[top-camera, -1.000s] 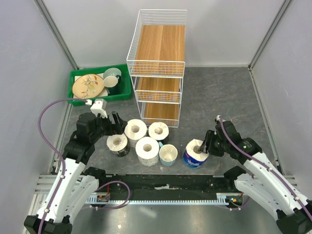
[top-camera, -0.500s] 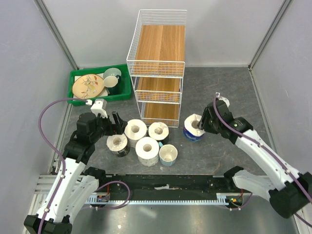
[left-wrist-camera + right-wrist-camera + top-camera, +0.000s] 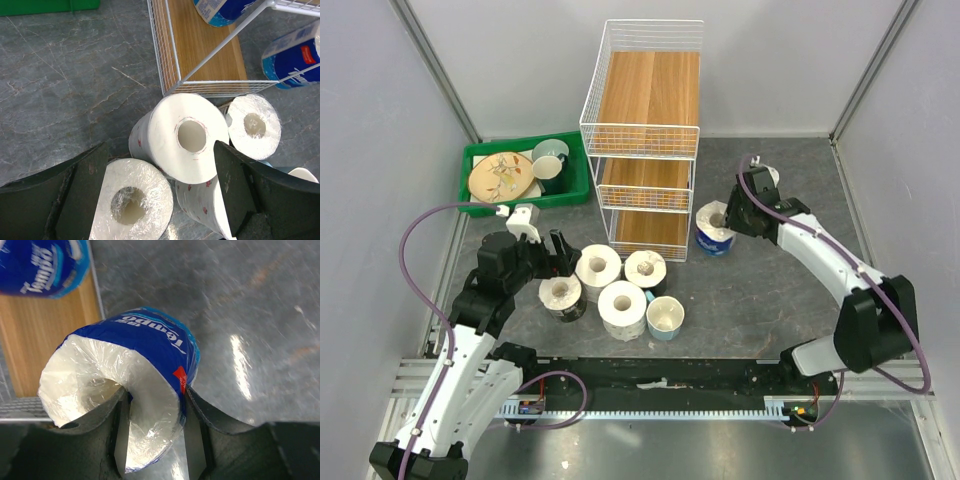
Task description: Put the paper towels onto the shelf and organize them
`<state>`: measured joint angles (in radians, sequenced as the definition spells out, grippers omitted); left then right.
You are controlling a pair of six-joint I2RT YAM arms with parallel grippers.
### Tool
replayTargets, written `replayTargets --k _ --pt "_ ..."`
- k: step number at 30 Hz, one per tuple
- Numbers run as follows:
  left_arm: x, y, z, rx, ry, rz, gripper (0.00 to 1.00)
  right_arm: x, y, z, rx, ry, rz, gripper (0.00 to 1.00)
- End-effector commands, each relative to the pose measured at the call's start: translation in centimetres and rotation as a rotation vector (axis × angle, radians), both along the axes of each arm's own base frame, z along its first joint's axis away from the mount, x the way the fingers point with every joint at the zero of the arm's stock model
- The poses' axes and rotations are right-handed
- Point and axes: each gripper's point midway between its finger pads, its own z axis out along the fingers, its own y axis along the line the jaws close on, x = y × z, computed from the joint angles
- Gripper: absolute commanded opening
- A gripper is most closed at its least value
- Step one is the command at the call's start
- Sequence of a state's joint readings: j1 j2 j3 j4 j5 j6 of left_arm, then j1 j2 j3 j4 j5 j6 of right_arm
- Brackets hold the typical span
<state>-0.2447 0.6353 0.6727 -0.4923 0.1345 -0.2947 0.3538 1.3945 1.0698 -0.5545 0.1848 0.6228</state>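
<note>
Blue-wrapped roll (image 3: 145, 352), pinched by the right end effector (image 3: 156, 412), should slide level toward nine o'clock into the shelf (image 3: 650, 90).

You have four white paper-towel rolls (image 3: 598, 265) (image 3: 645, 267) (image 3: 622, 303) (image 3: 560, 293), two blue-wrapped paper-towel rolls (image 3: 716, 228) (image 3: 40, 265), one three-tier white wire shelf (image 3: 650, 90), one green plastic tray (image 3: 582, 172), two pale cups (image 3: 550, 155) (image 3: 665, 316).

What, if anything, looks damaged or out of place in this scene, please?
The blue-wrapped roll is squashed out of round where the right gripper pinches its wall between the jaws. Also, a pale blue cup stands among the white rolls.
</note>
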Motion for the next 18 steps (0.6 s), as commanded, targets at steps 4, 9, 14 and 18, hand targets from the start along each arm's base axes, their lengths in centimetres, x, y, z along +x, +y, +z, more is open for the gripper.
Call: replayTargets --k 4,9,14,18 --pt "0.0 -0.5 0.6 -0.01 -0.028 -0.025 0.93 6.0 4.3 4.8 0.125 -0.166 0.112 0.43" --pt "0.0 -0.4 0.6 -0.008 -0.028 -0.026 0.93 7.7 3.4 3.9 0.082 -0.158 0.046 0.43" --pt "0.0 -0.5 0.6 -0.009 -0.03 -0.027 0.93 9.0 2.5 3.0 0.07 -0.148 -0.01 0.43" --pt "0.0 -0.5 0.5 -0.008 -0.025 -0.027 0.93 10.6 2.3 2.8 0.072 -0.147 -0.024 0.43"
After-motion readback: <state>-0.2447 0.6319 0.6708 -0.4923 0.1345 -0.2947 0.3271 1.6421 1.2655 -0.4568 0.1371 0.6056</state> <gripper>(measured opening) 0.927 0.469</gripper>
